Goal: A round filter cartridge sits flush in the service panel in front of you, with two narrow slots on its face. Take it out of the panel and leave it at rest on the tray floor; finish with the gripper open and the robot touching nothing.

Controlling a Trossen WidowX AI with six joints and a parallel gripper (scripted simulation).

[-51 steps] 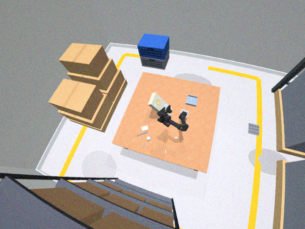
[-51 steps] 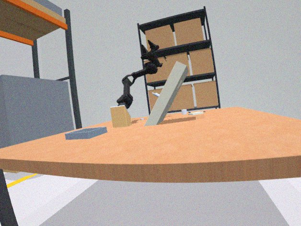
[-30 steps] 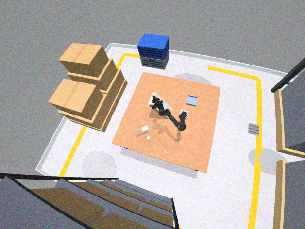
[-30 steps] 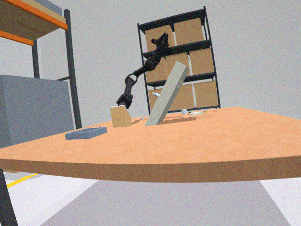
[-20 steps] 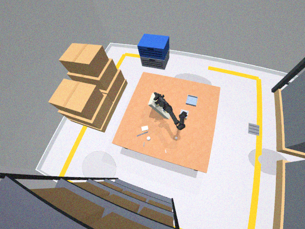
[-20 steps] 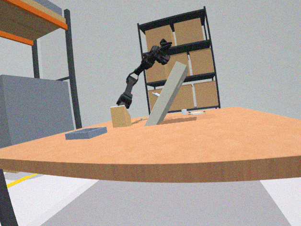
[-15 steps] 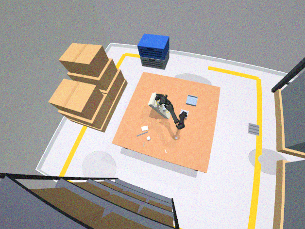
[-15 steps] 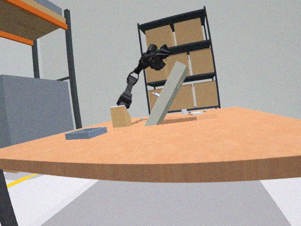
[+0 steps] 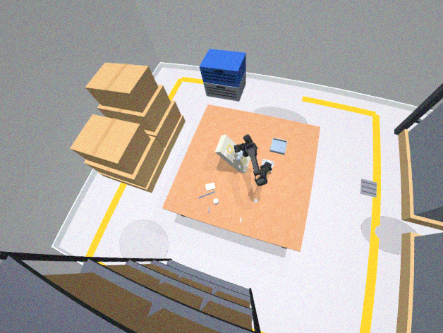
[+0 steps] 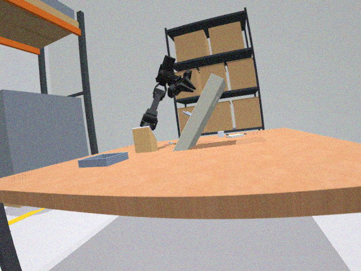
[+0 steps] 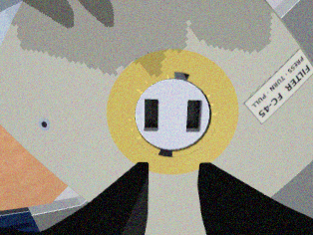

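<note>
The white round filter cartridge (image 11: 172,115) (image 9: 229,148) sits in the yellow ring on the tilted beige service panel (image 11: 279,149) (image 10: 201,113). In the wrist view its two dark slots stand upright side by side, and dark notches show at its upper right and lower left rim. My gripper (image 11: 173,172) (image 9: 235,147) (image 10: 195,88) is partly open and empty, its fingers pointing at the panel face. In the wrist view the fingertips appear below the cartridge, spaced about as wide as the slots; contact cannot be told. The blue tray (image 9: 278,146) (image 10: 102,165) is empty.
A light blue part (image 9: 239,154) (image 10: 186,112) sticks out from the panel face. A tan block (image 10: 142,141) stands between panel and tray. A white block (image 9: 210,186), a grey rod (image 9: 207,195) and a white round piece (image 9: 215,201) lie on the table.
</note>
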